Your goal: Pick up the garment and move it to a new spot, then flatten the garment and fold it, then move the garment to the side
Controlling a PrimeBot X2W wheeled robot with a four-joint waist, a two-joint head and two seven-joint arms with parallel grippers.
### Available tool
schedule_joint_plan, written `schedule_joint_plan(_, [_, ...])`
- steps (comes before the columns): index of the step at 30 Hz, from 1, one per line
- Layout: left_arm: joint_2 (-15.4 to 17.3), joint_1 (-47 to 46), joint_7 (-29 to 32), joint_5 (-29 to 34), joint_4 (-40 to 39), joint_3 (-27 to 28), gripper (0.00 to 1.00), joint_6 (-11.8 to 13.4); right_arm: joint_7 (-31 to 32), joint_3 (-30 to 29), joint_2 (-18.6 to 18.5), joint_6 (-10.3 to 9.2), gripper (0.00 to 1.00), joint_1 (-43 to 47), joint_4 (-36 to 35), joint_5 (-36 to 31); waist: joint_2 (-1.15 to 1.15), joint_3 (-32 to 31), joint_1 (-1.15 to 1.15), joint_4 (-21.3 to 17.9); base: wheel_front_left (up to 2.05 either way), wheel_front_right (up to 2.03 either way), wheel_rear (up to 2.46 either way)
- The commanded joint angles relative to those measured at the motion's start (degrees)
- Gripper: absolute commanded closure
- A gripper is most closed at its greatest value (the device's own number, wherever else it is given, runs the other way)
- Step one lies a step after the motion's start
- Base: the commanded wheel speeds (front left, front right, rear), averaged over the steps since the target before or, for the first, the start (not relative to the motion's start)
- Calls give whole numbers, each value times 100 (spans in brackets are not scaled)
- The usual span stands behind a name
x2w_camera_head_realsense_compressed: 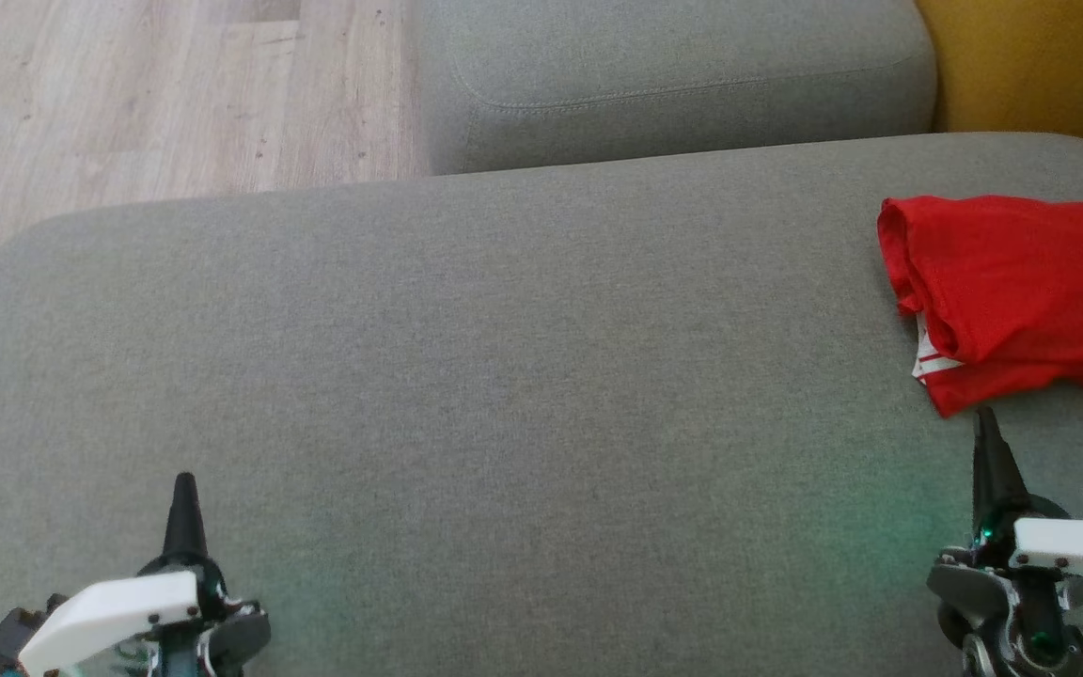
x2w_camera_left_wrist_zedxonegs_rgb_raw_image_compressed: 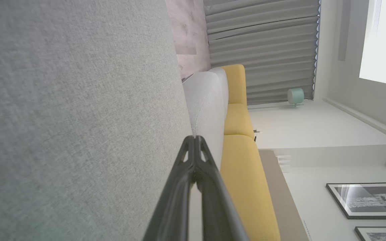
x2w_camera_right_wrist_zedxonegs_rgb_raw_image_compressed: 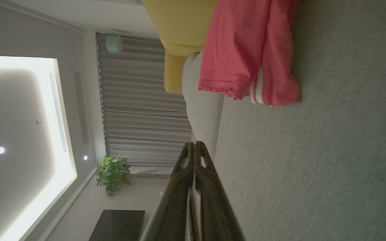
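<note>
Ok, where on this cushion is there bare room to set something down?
The seat cushion is bare from its left edge across the middle, between the left gripper and the far cushion. The crowded part is the far right, where the folded red garment lies just ahead of the right gripper.

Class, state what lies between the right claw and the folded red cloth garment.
Only a bare stretch of the grey fabric sofa cushion separates the right claw from the folded red cloth garment; head and right wrist views show it.
</note>
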Motion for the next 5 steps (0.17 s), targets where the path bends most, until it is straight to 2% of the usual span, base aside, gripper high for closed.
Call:
schedule_joint_plan(1, [80,-363,54,-163,-138,245,100,-70,69,69,-90,-4,100,-336,-222,194,0,1,0,-3,0,0,0])
schedule_joint_plan(5, [78,-395,106,-363,-125,291,100,-104,120,33,-89,-4,100,-358,-228,397,0,4,0,-10,0,0,0])
